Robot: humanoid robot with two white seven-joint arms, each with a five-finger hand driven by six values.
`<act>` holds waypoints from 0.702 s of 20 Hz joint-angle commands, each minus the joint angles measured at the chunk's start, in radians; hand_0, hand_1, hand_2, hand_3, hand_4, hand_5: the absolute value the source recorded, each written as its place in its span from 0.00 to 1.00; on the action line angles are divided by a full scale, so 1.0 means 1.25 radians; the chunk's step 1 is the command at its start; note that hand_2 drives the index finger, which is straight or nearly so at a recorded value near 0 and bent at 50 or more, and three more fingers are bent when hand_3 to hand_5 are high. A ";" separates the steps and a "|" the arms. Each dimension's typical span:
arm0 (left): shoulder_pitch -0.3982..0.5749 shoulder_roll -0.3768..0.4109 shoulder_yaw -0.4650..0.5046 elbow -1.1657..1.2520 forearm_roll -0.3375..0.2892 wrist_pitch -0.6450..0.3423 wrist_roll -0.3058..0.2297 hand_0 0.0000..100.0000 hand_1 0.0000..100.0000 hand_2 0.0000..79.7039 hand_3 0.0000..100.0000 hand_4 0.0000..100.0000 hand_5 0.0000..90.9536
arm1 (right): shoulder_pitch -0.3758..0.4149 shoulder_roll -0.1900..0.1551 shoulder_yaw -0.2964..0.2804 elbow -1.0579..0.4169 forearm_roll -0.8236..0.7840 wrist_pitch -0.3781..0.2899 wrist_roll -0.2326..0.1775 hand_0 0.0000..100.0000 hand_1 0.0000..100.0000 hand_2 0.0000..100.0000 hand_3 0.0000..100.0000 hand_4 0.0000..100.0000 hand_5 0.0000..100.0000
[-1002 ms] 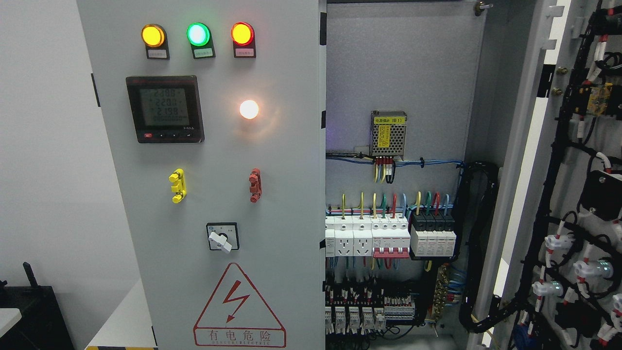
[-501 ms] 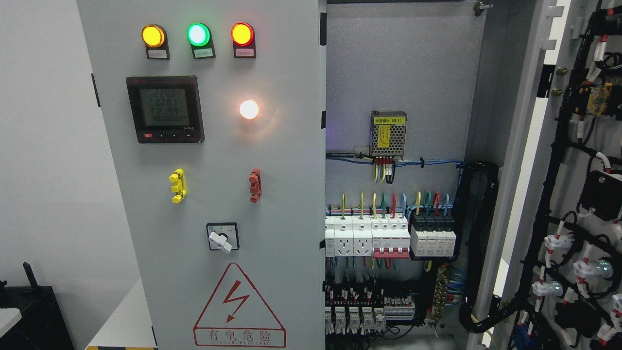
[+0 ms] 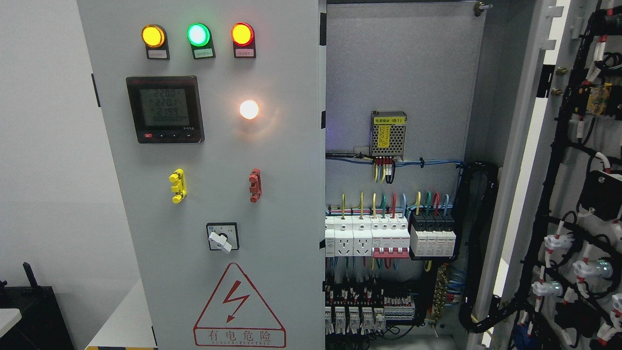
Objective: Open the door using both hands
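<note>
the grey electrical cabinet fills the view. its left door point(image 3: 272, 160) is closed and faces the camera; the right door point(image 3: 578, 194) stands swung wide open at the picture's right edge, its inner side turned toward us and partly cut off by the frame.

neither robot hand nor arm shows anywhere, so how the fingers stand cannot be told.

on the closed door, three round lamps sit in a row near the top: amber point(image 3: 153, 35), green point(image 3: 198, 34) and red point(image 3: 242, 34), each with a small label below too fine to read. under them a black digital meter point(image 3: 164, 109) shows rows of digits, roughly 220, 221 and 219, though they are faint. a white lamp point(image 3: 249, 109) glows to its right. lower down are a yellow handle point(image 3: 178, 185), a red handle point(image 3: 254, 184) and a rotary switch point(image 3: 222, 236). the red warning triangle point(image 3: 239, 305) carries a lightning bolt and the characters 有电危险; the small line beneath is blurred.

inside the open half, a mesh-covered power supply point(image 3: 388, 134) bears a yellow sticker with unreadable print. below it runs a row of white breakers point(image 3: 369, 236) with coloured wires, and a lower row of terminals point(image 3: 369, 311) sits just above the bottom edge. the open door's back carries black cable bundles point(image 3: 544, 204).
</note>
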 commanded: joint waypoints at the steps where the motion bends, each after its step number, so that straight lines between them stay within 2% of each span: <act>1: -0.001 0.000 -0.002 0.001 0.000 -0.002 0.001 0.00 0.00 0.00 0.00 0.03 0.00 | 0.032 -0.098 0.046 -0.215 -0.017 -0.050 0.001 0.00 0.00 0.00 0.00 0.00 0.00; 3: -0.001 0.000 -0.003 0.001 -0.003 0.000 -0.001 0.00 0.00 0.00 0.00 0.03 0.00 | 0.029 -0.103 0.046 -0.222 -0.018 -0.064 0.001 0.00 0.00 0.00 0.00 0.00 0.00; 7: -0.001 0.000 -0.002 0.001 -0.001 0.000 -0.007 0.00 0.00 0.00 0.00 0.03 0.00 | 0.024 -0.130 0.063 -0.254 -0.023 -0.094 0.001 0.00 0.00 0.00 0.00 0.00 0.00; 11: -0.001 0.000 -0.001 0.001 -0.001 0.000 -0.007 0.00 0.00 0.00 0.00 0.03 0.00 | -0.014 -0.134 0.083 -0.257 -0.023 -0.116 0.002 0.00 0.00 0.00 0.00 0.00 0.00; 14: -0.001 -0.002 0.001 0.001 -0.001 0.000 -0.008 0.00 0.00 0.00 0.00 0.03 0.00 | -0.050 -0.155 0.107 -0.258 -0.023 -0.139 0.001 0.00 0.00 0.00 0.00 0.00 0.00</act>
